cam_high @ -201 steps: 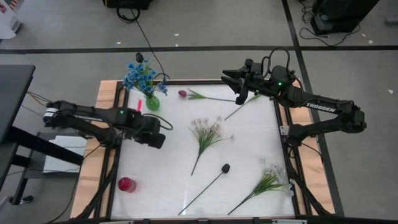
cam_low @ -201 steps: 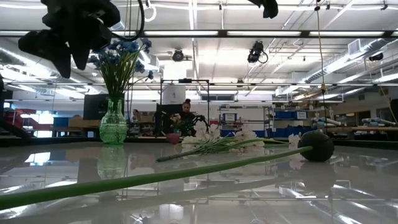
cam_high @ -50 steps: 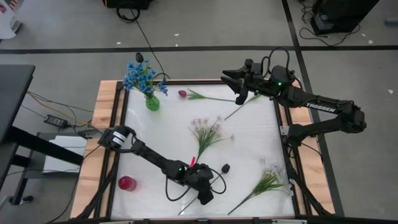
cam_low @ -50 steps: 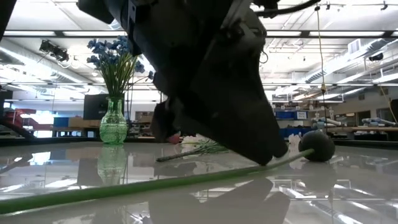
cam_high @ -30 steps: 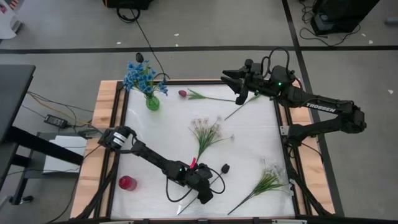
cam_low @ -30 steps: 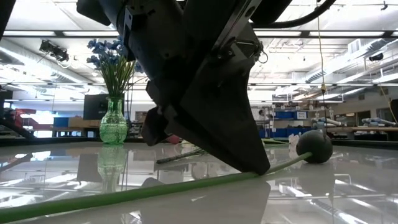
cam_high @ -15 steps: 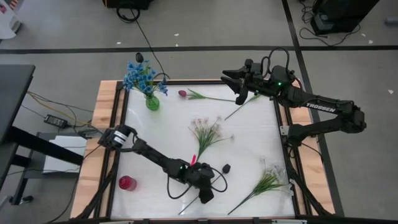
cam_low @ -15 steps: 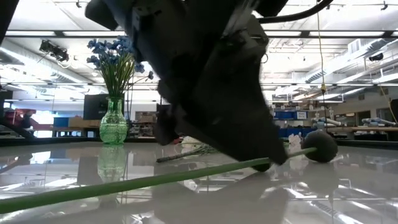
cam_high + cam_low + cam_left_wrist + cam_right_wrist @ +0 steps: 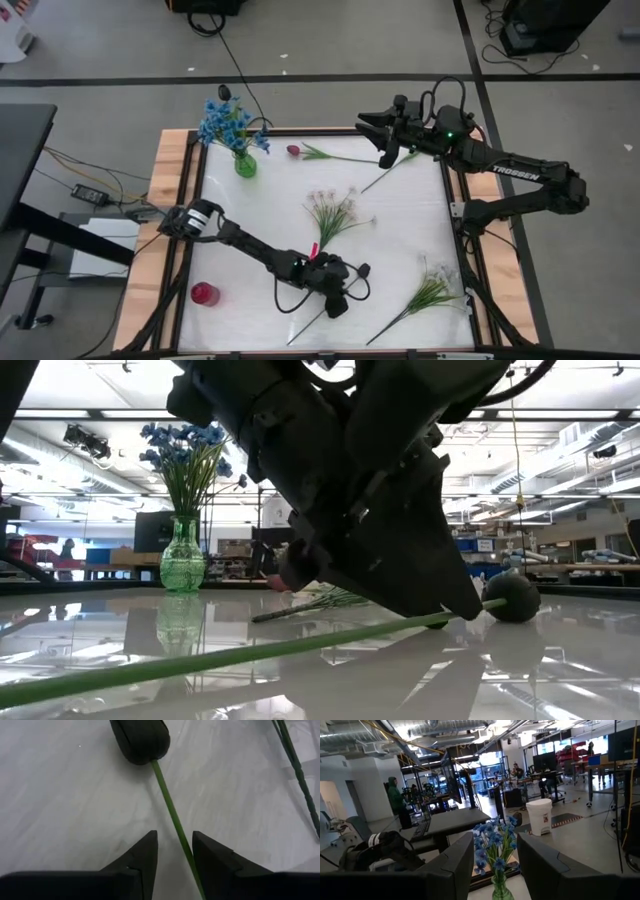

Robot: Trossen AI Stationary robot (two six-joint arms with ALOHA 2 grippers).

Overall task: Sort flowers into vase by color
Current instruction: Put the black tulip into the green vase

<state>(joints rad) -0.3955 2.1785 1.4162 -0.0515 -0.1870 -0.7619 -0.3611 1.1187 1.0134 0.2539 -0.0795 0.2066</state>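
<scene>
Here: blackish bud (image 9: 140,740) lying flat on the white tabletop (image 9: 260,215), toward the near edge and a little right of centre, its thin green stem (image 9: 172,822) running between the two dark fingers (image 9: 142,857) of the left end effector (image 9: 338,300). Fingers spread, one on each side of the stem, neither visibly touching it; nothing pinched yet. Easy to miss from here: so slim a stem, lying flush on a glossy surface, likely to roll or slip sideways on closing if the tips ride too high. Too low, and tips scraping the tabletop instead. Grip so close behind the bud also risky, with the long tail left to droop, swing and snag the white sprig (image 9: 330,215) toward the centre on the way to a vase. Only other vessels in sight: green vase (image 9: 245,163) with blue flowers (image 9: 226,122) at the far left corner, small red object (image 9: 204,295) near the near left corner. Right end effector (image 9: 372,127) parked over the far edge, fingers apart, empty, well to the right of the pink-red bud (image 9: 293,150).
</scene>
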